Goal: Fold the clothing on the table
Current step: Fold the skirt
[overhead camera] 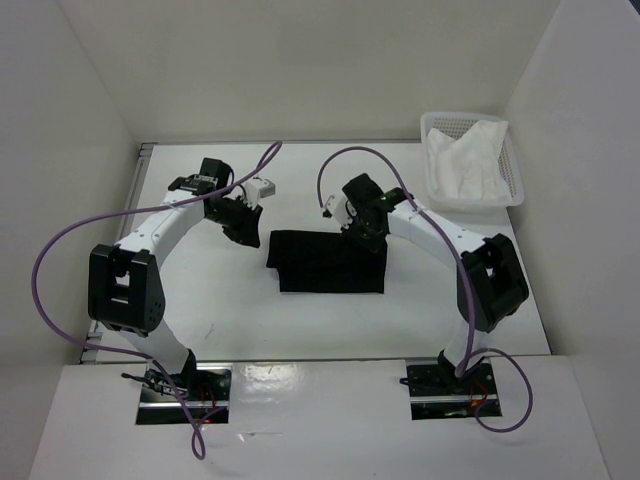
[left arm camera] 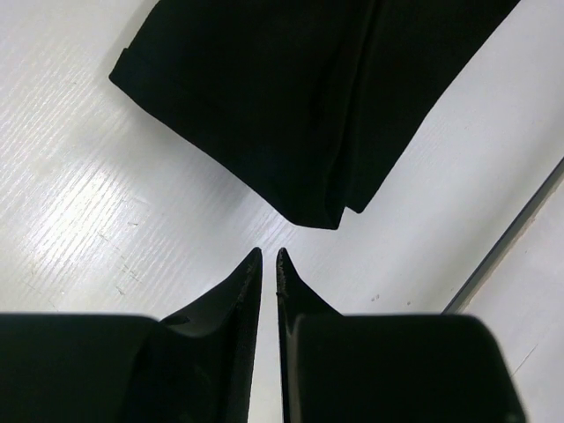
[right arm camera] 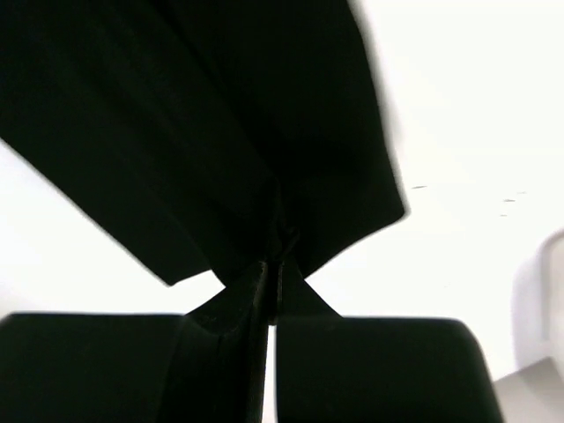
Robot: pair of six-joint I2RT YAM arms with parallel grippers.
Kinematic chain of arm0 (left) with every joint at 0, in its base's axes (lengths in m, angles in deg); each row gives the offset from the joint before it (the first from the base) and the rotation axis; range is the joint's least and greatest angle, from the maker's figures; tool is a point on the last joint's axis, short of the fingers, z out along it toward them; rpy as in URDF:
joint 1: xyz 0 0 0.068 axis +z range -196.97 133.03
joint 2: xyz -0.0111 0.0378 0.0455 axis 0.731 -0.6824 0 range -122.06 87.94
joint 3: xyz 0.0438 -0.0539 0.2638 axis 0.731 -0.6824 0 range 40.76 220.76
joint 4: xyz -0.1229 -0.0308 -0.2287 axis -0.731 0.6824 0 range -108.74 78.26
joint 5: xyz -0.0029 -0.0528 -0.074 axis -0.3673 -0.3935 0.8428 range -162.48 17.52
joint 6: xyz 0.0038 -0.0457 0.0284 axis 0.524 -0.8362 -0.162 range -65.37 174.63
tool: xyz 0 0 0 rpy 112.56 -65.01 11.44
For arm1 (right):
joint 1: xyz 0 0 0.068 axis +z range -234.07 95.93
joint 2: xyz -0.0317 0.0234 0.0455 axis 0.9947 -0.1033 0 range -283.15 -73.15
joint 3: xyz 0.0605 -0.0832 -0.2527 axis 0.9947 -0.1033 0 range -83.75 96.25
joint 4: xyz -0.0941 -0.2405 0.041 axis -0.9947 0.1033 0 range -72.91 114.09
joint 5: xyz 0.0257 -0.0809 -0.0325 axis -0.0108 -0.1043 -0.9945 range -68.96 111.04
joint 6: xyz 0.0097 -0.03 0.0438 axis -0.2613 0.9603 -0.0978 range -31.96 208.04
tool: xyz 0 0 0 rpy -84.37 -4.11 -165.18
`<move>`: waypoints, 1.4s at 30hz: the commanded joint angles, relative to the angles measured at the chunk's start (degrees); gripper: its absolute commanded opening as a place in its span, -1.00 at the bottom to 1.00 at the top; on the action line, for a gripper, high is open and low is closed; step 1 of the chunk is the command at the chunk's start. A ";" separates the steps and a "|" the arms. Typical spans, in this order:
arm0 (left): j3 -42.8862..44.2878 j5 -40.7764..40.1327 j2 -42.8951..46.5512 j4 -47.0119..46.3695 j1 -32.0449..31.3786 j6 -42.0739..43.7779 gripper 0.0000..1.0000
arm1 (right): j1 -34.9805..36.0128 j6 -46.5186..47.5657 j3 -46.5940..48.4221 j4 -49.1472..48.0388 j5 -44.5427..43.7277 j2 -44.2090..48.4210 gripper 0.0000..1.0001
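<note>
Clothing (overhead camera: 328, 265) lies as compact folded rectangle on table (overhead camera: 220, 310); perhaps one fold left. Right gripper (right arm camera: 275, 264) clamped, seemingly pinching cloth edge at its tips. Left gripper (left arm camera: 269, 254) barely parted, empty, cloth corner just ahead.

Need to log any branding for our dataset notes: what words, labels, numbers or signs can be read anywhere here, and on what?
None: no readable text shows in any of the three views.
The black clothing is plain, with no print or tag showing.
The white cloth and the mesh basket carry no visible marks.
The table shows only faint scuffs, no writing.
</note>
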 commanded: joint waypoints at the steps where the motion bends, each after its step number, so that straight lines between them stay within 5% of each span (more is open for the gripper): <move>1: 0.98 1.23 1.79 0.40 -0.04 1.27 -0.64 | 0.29 -0.66 3.99 -5.61 -2.86 4.39 -1.00; 10: -0.16 -1.31 2.32 0.40 -0.04 0.74 -0.64 | 4.23 4.61 2.07 5.80 1.80 4.48 -1.00; 20: 1.60 -2.55 4.78 -0.12 2.59 -2.60 -0.61 | 6.79 6.89 -6.90 8.35 -4.00 5.70 -0.46; 27: -0.33 -4.13 10.31 -0.74 5.05 -5.23 -0.59 | 8.12 8.48 -11.04 10.55 -9.28 6.24 -0.31; 30: -1.47 -4.13 12.77 -0.74 7.16 -5.24 -0.55 | 8.64 9.09 -5.45 12.66 -6.12 7.03 -0.28; 37: -5.78 -5.80 20.07 -0.82 12.78 -6.38 -0.45 | 8.64 3.92 4.51 0.83 2.85 8.08 0.52; 42: -9.29 -8.52 24.98 -0.83 16.21 -6.91 -0.43 | 8.64 0.74 2.59 -9.82 0.30 1.59 0.64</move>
